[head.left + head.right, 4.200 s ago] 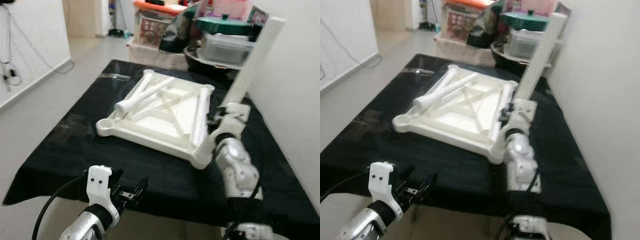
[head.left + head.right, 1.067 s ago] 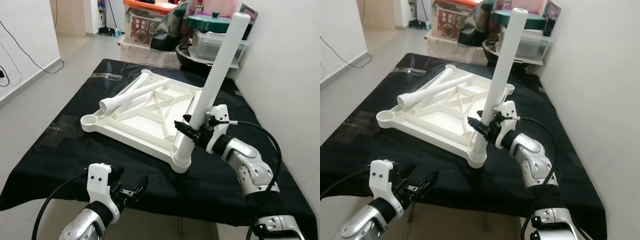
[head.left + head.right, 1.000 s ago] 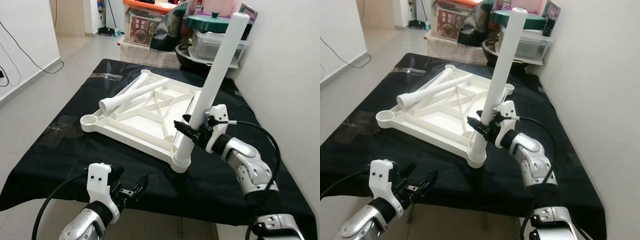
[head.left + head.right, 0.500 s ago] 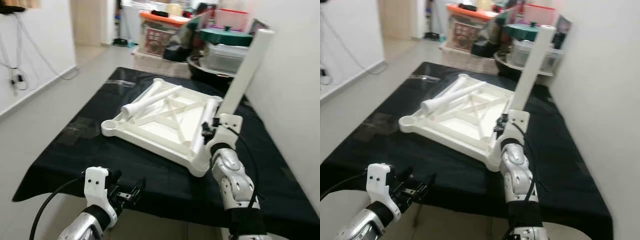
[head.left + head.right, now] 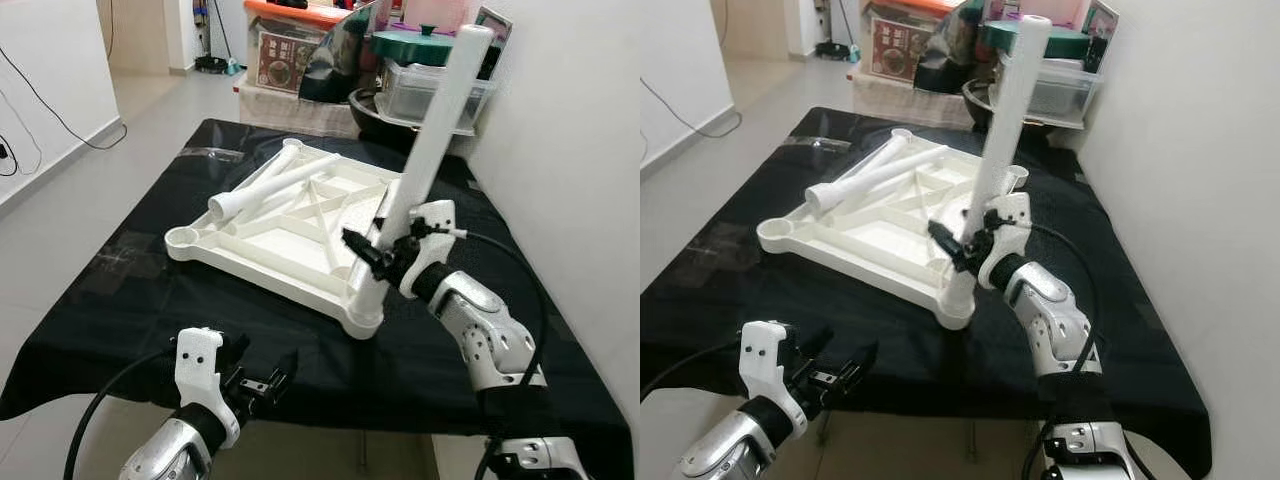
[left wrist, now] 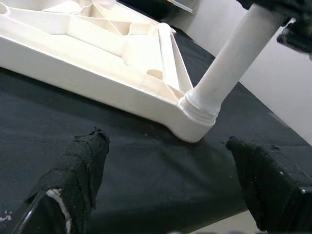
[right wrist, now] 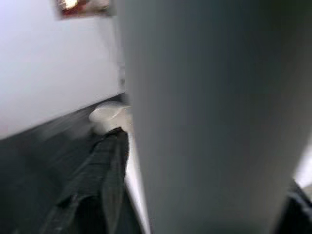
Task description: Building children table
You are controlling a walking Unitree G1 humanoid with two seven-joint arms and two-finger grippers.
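Head views: right gripper (image 5: 372,252) clenched around white table leg (image 5: 428,145), which stood tilted in the near corner socket of the upturned tabletop (image 5: 262,245) on black cloth (image 5: 120,290) | Left wrist: left gripper (image 6: 170,175) released, hovering before that corner | Right wrist: leg against finger (image 7: 100,170).

There was one tabletop (image 5: 290,235) upside down on one bench (image 5: 120,290). Four legs showed: one upright (image 5: 425,150) in a corner socket and three loose (image 5: 270,185) lying on the tabletop.
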